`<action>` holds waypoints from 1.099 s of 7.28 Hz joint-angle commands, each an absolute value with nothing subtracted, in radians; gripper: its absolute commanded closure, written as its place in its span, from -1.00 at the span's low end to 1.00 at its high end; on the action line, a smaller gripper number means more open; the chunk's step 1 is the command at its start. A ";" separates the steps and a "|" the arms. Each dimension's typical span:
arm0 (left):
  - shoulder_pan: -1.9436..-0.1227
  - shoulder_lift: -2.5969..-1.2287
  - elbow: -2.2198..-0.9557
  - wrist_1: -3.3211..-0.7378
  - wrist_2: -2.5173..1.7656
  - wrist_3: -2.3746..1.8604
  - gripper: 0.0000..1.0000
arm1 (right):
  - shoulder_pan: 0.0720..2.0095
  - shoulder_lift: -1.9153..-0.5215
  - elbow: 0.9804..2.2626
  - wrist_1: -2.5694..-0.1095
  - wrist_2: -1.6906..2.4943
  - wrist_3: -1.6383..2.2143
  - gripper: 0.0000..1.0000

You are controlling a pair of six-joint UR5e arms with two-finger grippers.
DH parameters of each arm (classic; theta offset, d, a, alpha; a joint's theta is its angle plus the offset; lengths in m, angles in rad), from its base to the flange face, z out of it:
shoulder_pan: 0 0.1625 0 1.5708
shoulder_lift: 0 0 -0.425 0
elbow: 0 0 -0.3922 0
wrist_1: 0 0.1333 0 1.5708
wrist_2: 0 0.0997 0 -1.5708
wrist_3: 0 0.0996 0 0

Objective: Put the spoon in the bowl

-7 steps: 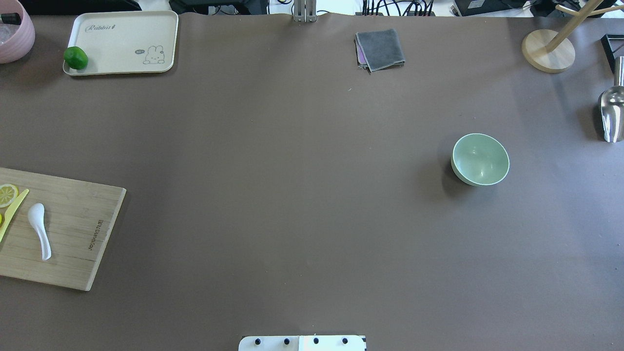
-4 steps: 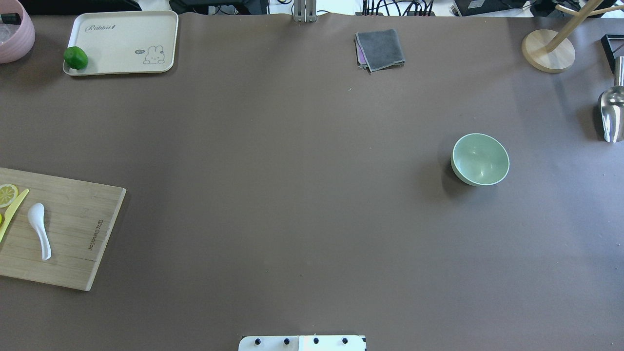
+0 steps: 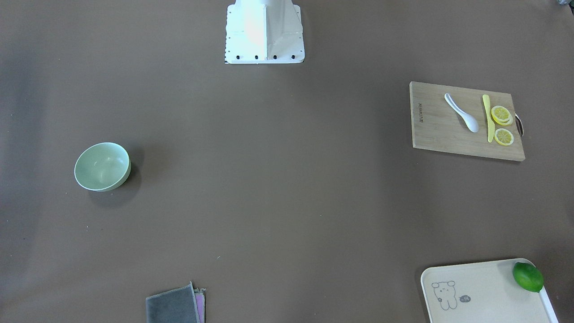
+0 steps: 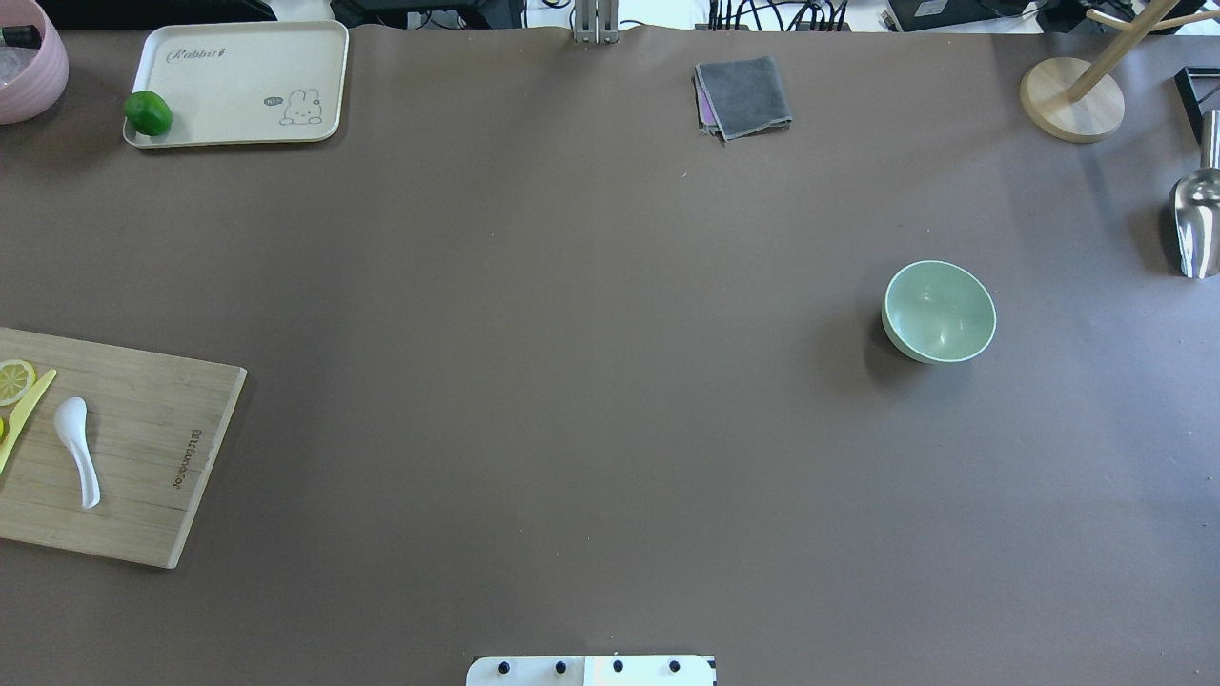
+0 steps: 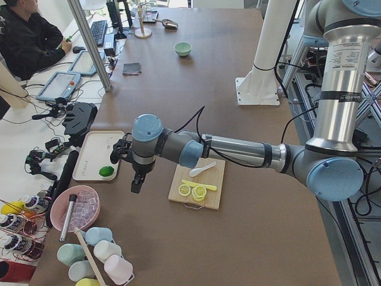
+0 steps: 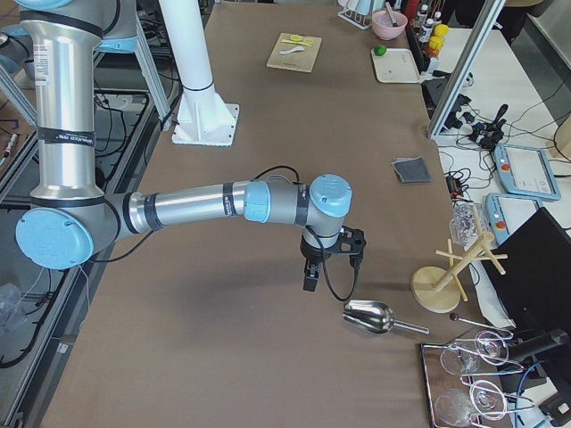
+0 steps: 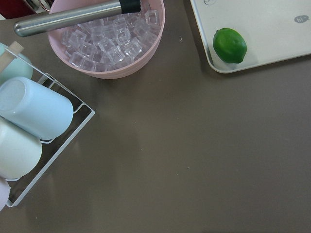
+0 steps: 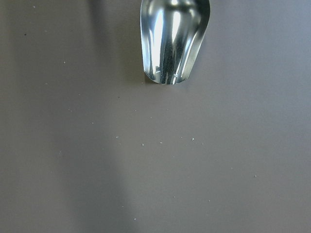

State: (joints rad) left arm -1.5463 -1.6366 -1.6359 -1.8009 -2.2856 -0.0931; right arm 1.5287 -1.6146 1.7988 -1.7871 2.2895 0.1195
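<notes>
The white spoon (image 4: 76, 450) lies on the wooden board (image 4: 152, 476) at the table's left edge, scoop away from the robot; it also shows in the front view (image 3: 462, 113). The mint-green bowl (image 4: 940, 312) stands upright and empty on the right half of the table, and it shows in the front view too (image 3: 102, 166). My left gripper (image 5: 137, 186) hangs beyond the board, near the cream tray; I cannot tell if it is open. My right gripper (image 6: 310, 283) hangs over the table beside a metal scoop; I cannot tell its state either.
A yellow knife (image 4: 27, 410) and lemon slices (image 3: 502, 115) share the board. A cream tray (image 4: 248, 81) holds a lime (image 4: 148, 112). A grey cloth (image 4: 743, 95), a wooden stand (image 4: 1071, 98) and a metal scoop (image 4: 1194, 224) sit at the far side. A pink bowl of ice (image 7: 107, 39) is nearby.
</notes>
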 commanded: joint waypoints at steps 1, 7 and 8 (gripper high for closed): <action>-1.546 -1.638 -1.634 -1.801 -2.284 -0.095 -0.95 | 1.531 -1.612 1.799 -1.787 2.290 0.121 -1.00; -1.546 -1.640 -1.635 -1.801 -2.286 -0.097 -0.95 | 1.536 -1.621 1.801 -1.787 2.280 0.121 -1.00; -1.545 -1.640 -1.635 -1.801 -2.286 -0.097 -0.95 | 1.536 -1.623 1.798 -1.787 2.286 0.121 -1.00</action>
